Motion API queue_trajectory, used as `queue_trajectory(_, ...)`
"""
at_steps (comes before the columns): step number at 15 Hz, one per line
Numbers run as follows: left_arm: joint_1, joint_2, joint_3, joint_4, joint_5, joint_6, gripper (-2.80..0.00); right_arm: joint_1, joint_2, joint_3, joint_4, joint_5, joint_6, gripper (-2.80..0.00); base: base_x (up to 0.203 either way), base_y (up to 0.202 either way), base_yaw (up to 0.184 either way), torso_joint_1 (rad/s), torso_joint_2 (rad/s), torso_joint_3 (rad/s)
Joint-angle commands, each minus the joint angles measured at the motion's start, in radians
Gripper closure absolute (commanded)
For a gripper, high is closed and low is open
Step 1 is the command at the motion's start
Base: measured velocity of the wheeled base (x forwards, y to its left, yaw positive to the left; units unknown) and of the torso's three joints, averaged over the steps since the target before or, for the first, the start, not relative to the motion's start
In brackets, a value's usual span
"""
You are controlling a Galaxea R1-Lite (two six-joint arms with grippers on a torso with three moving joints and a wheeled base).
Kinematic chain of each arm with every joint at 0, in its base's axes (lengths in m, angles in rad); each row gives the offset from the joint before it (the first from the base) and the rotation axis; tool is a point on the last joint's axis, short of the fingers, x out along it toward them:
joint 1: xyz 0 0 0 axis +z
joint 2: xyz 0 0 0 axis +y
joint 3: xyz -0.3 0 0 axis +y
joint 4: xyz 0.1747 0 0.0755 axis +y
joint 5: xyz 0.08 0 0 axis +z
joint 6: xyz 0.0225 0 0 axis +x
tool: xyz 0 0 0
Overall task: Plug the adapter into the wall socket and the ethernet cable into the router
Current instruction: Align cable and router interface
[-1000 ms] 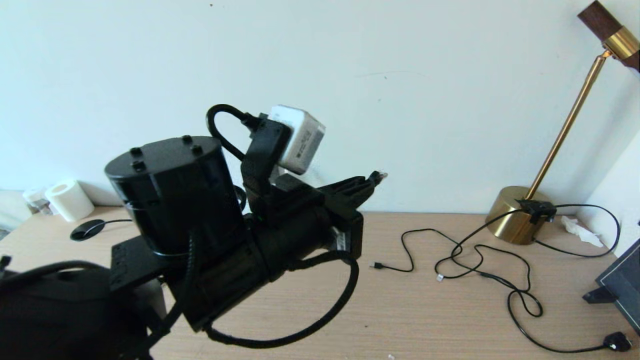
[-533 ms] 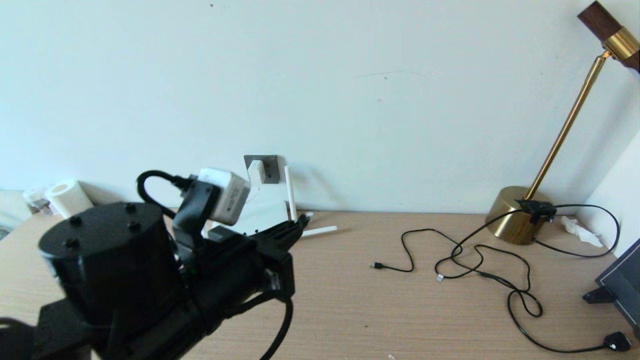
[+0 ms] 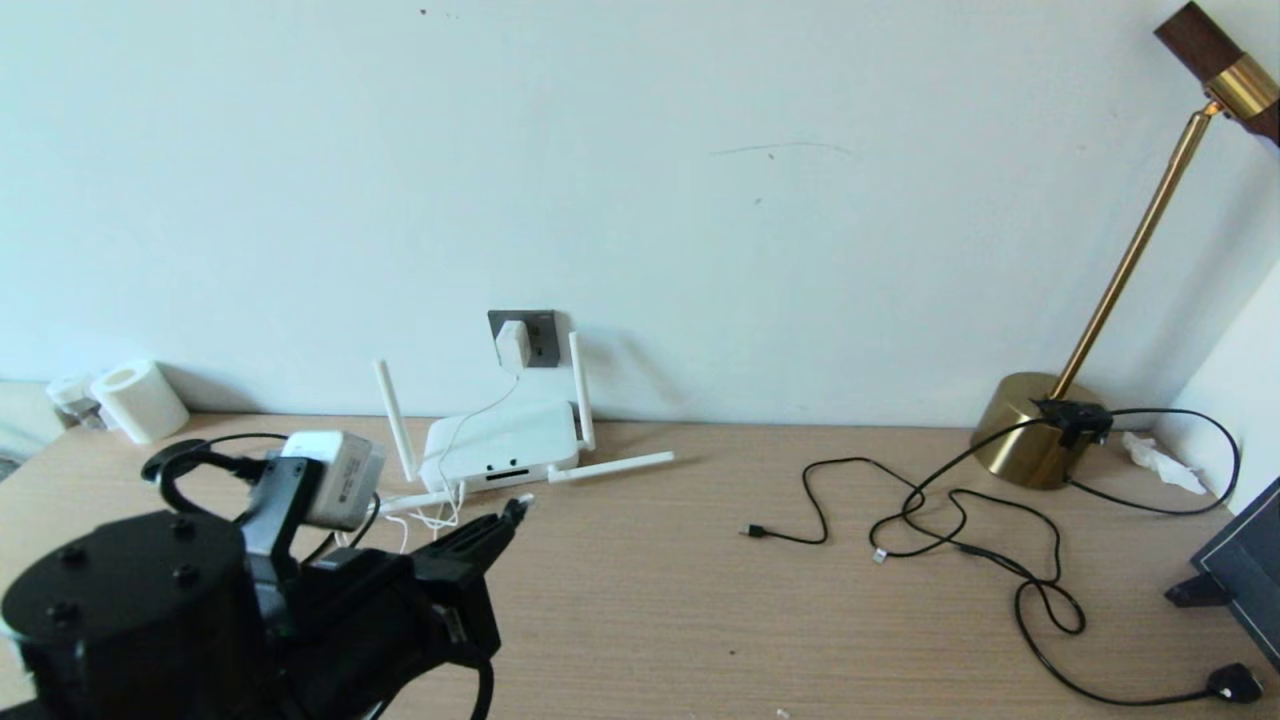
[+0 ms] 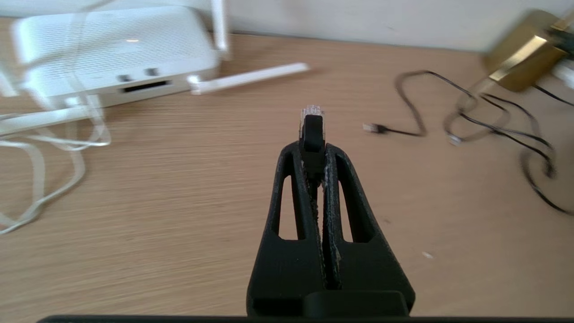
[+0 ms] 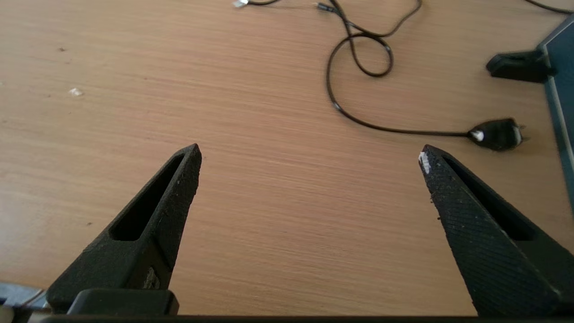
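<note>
Ethernet cable: we clamp its plug in our left gripper, frame centre.
Router: upper left, apart.
Right gripper: fingers spread, empty.

— How is the desk laid out?
— The router is set against the wall, below the wall socket, where the adapter is plugged in. The lamp is placed far right, with loose cables spread before it.
— And the ethernet cable?
— It is held before the router, apart from it.
</note>
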State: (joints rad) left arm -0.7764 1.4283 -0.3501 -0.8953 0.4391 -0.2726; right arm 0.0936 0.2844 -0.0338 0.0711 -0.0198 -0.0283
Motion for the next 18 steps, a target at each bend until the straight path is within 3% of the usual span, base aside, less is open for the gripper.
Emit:
queue_trajectory(1, 0.048, -0.002, 0.009, -0.005, 0.017, -0.003, 0.00, -0.074, -0.006, 0.003, 0.002, -0.001, -0.002, -2.80, 0.000, 0.000, 0.000, 0.000, 0.00, 0.000)
queue_trajectory(3, 0.090, -0.002, 0.022, -0.007, 0.018, -0.005, 0.00, -0.149, -0.009, 0.011, -0.012, 0.002, -0.004, -2.80, 0.000, 0.000, 0.000, 0.000, 0.00, 0.000)
queue_trajectory(8, 0.095, -0.003, 0.086, -0.013, 0.026, -0.005, 0.00, -0.089, -0.255, 0.021, -0.042, 0.040, -0.049, -2.80, 0.000, 0.000, 0.000, 0.000, 0.00, 0.000)
queue_trajectory(10, 0.138, 0.001, 0.080, -0.013, 0.018, -0.005, 0.00, -0.085, -0.285, 0.026, -0.053, 0.031, -0.055, -2.80, 0.000, 0.000, 0.000, 0.000, 0.00, 0.000)
queue_trajectory(15, 0.140, 0.048, 0.075, -0.013, 0.047, 0.023, 0.00, -0.084, -0.283, 0.034, -0.079, -0.005, 0.053, -2.80, 0.000, 0.000, 0.000, 0.000, 0.00, 0.000)
queue_trajectory(18, 0.137, 0.075, 0.054, -0.014, 0.050, 0.014, 0.00, -0.084, -0.283, 0.034, -0.080, -0.009, 0.067, -2.80, 0.000, 0.000, 0.000, 0.000, 0.00, 0.000)
